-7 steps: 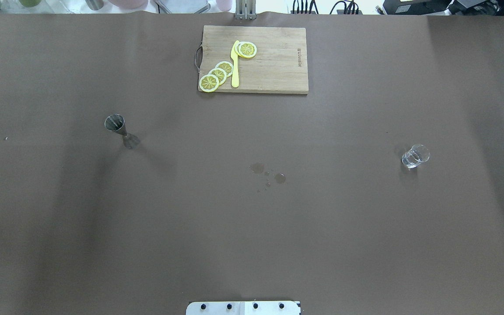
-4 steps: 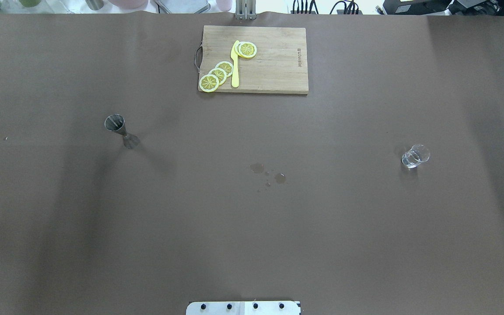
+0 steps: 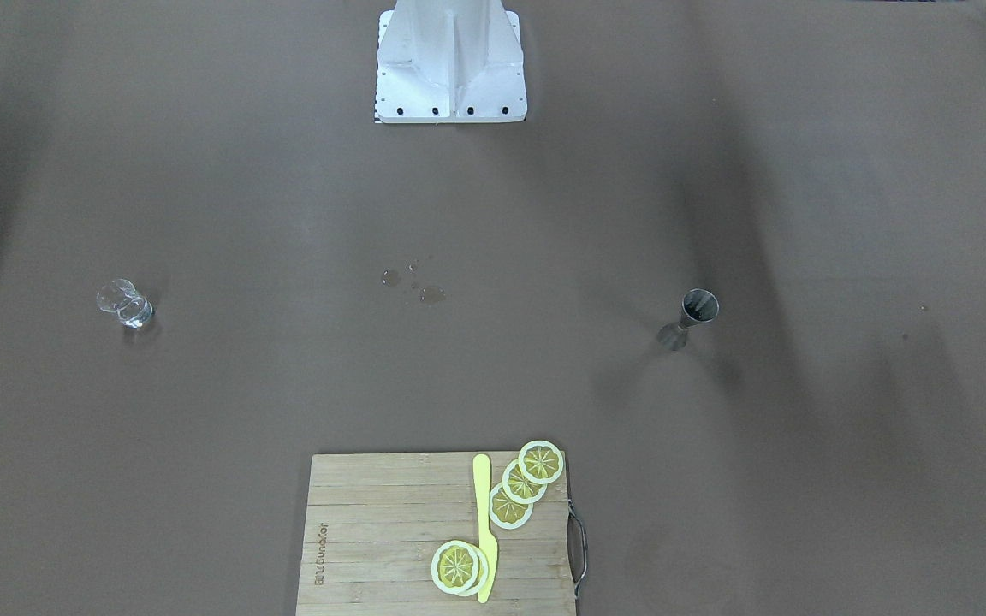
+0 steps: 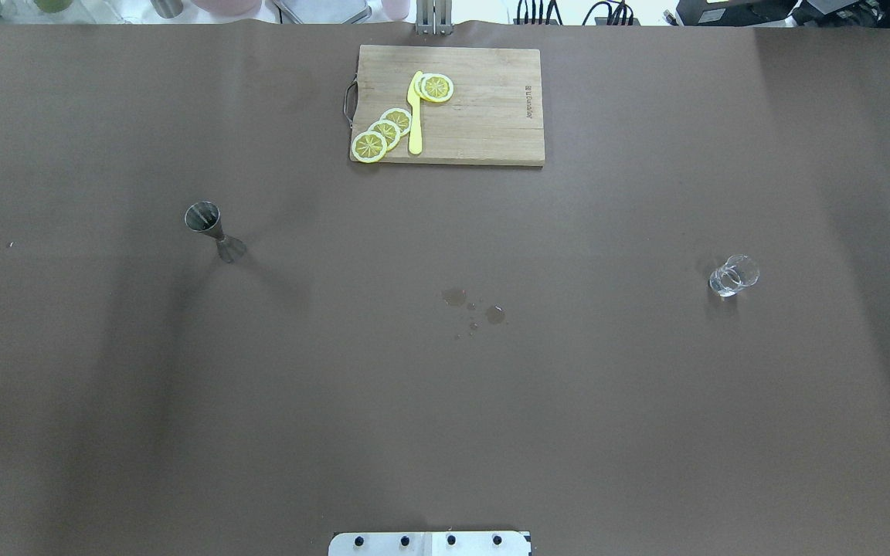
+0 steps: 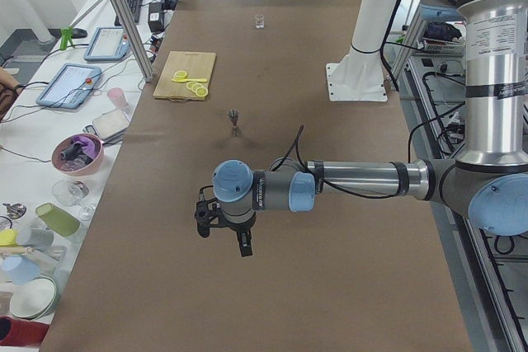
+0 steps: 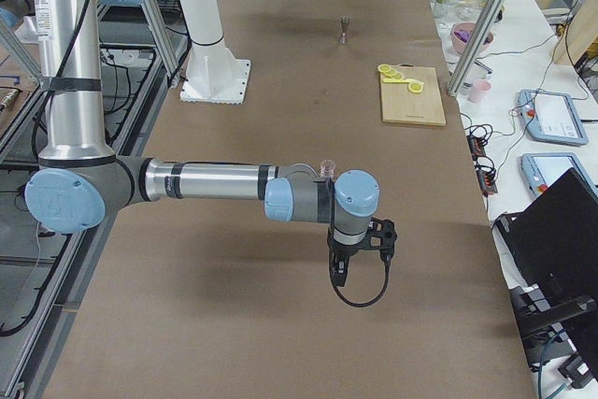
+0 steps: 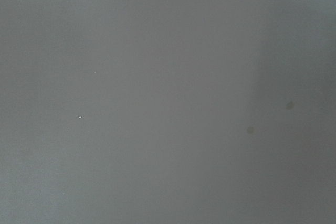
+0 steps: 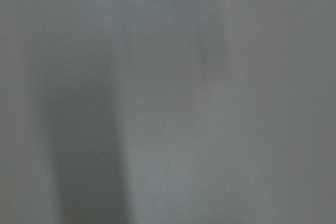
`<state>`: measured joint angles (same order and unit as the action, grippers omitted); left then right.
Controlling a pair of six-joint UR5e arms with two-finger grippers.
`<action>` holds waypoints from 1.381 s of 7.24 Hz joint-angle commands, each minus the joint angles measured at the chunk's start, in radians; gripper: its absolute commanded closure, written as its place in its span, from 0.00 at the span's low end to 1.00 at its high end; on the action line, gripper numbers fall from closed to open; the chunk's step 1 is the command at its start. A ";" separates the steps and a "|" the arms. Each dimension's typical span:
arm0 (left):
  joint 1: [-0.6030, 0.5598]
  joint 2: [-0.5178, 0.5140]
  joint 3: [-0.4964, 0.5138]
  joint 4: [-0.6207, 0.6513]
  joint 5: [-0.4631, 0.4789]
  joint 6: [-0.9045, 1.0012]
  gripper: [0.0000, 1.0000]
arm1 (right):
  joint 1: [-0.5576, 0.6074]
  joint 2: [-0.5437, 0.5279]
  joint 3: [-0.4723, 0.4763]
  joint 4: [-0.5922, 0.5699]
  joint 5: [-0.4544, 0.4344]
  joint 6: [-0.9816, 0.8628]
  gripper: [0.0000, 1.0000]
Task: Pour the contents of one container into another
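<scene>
Standing apart are one jigger point(image 4: 215, 232), one glass point(image 4: 733, 276); neither left tool point(image 5: 223, 237) nor right tool point(image 6: 363, 264) grips.

A small shiny metal cup shaped like an hourglass point(image 4: 213, 230) stands on the left of the brown counter point(image 4: 182, 425). A small clear glass point(image 4: 733, 276) stands far away on the right. Between them are a few wet spots point(image 4: 494, 314). At the far edge lies a wooden cutting board point(image 4: 491, 116) with yellow lemon slices point(image 4: 370, 146) and a yellow plastic knife point(image 4: 415, 123) on it.
</scene>
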<state>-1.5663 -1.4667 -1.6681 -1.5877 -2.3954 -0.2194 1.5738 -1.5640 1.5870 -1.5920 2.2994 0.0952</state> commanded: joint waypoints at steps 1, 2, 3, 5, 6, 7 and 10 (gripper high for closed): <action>0.000 -0.003 0.001 0.000 -0.001 0.000 0.02 | 0.000 -0.002 0.001 0.001 0.002 0.000 0.00; 0.002 -0.001 0.005 0.000 0.001 0.000 0.02 | 0.000 -0.004 0.002 0.001 0.002 0.000 0.00; 0.002 0.000 0.005 0.002 0.001 0.000 0.02 | 0.000 -0.004 0.007 0.001 0.002 0.000 0.00; 0.002 -0.001 0.005 0.002 0.001 0.000 0.02 | 0.000 -0.005 0.014 0.000 0.003 0.000 0.00; 0.002 -0.001 0.005 0.002 -0.001 0.000 0.02 | 0.002 -0.005 0.014 0.000 0.005 0.000 0.00; 0.002 -0.001 0.004 0.002 -0.001 0.000 0.02 | 0.000 -0.008 0.022 -0.002 0.006 0.000 0.00; -0.001 0.000 0.001 0.002 -0.004 0.000 0.02 | 0.000 -0.017 0.036 0.000 0.008 0.000 0.00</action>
<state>-1.5660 -1.4686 -1.6665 -1.5861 -2.3974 -0.2194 1.5739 -1.5788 1.6201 -1.5935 2.3068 0.0951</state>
